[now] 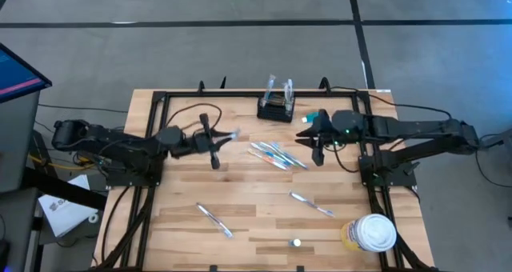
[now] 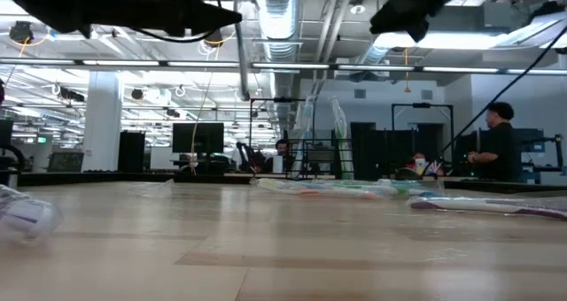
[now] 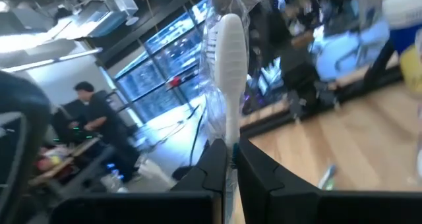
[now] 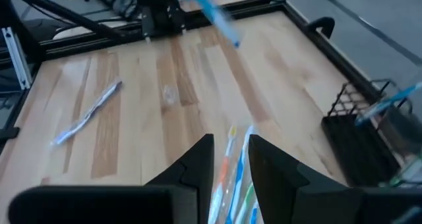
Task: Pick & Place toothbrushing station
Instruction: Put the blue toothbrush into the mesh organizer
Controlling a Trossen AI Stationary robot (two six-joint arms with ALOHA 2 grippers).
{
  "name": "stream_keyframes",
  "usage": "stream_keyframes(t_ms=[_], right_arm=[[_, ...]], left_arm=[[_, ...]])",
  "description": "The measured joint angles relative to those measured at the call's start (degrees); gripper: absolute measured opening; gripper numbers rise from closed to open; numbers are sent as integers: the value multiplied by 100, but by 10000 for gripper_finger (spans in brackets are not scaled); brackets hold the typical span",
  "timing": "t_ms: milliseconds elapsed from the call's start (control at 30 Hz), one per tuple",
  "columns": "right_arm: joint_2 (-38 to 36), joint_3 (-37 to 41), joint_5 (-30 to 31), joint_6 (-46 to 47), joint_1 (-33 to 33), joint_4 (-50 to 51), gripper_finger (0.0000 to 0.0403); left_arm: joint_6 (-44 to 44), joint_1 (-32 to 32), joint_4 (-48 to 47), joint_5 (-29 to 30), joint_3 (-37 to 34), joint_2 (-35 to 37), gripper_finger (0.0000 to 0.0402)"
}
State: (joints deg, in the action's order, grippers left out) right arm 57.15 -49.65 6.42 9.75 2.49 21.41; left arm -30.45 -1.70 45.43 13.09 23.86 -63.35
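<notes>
Black mesh toothbrushing station (image 1: 276, 109) at table's far edge, centre, two wrapped brushes upright inside. Left gripper (image 1: 216, 141) left of it, raised, clamped on wrapped toothbrush (image 1: 226, 136). Left wrist: fingers (image 3: 214, 165) pinch white brush (image 3: 227, 72). Right wrist: right gripper (image 4: 227, 159) part-open, empty, above loose brushes (image 4: 232, 178); station (image 4: 366, 138) close beside.

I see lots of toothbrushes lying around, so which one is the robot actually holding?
The white wrapped toothbrush, pinched in the left gripper above the table; the others lie on the wood or stand in the black holder.
</notes>
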Motion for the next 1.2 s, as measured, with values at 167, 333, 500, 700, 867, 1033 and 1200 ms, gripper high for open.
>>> stream_keyframes(t_ms=[167,333,500,700,867,1033,1200], right_arm=[[-134,529,12,82,-65,-289,87],[-131,835,85,82,-38,-449,87],[-129,1054,141,84,-12,-525,87],[-51,1080,138,5,-111,-476,87],[-57,1082,240,-280,-93,-323,87],[-59,1080,421,-432,36,-317,87],[-59,1080,421,-432,106,-315,87]], left_arm=[[713,-889,-28,-1213,287,-104,8],[1232,-1645,-50,-1977,814,-625,8],[1834,-2303,-35,-2959,1524,-1397,8],[2231,-2857,-48,-3515,2179,-2128,8],[2633,-3188,-30,-3813,2715,-2697,8],[2856,-3386,-56,-4066,3176,-3282,8],[2909,-3563,-54,-4099,3413,-3627,8]])
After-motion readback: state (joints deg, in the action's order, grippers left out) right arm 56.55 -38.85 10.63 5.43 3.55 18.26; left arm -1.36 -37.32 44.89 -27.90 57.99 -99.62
